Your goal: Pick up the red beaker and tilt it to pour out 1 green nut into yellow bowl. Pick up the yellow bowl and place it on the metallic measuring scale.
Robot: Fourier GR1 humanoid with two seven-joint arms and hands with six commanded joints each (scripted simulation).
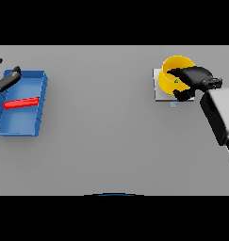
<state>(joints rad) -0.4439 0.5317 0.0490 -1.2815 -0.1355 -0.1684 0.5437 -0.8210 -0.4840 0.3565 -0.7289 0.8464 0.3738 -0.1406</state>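
My right hand is curled over the near rim of the yellow bowl, which already sits on the metallic measuring scale at the far right with one green nut inside. To finish well, I judge I should loosen my fingers gently and lift straight up, so the bowl stays centred. The bowl stands upright, mouth up. The red beaker lies on its side in the blue tray, long axis running left to right, while my left hand hovers relaxed at the tray's far left corner.
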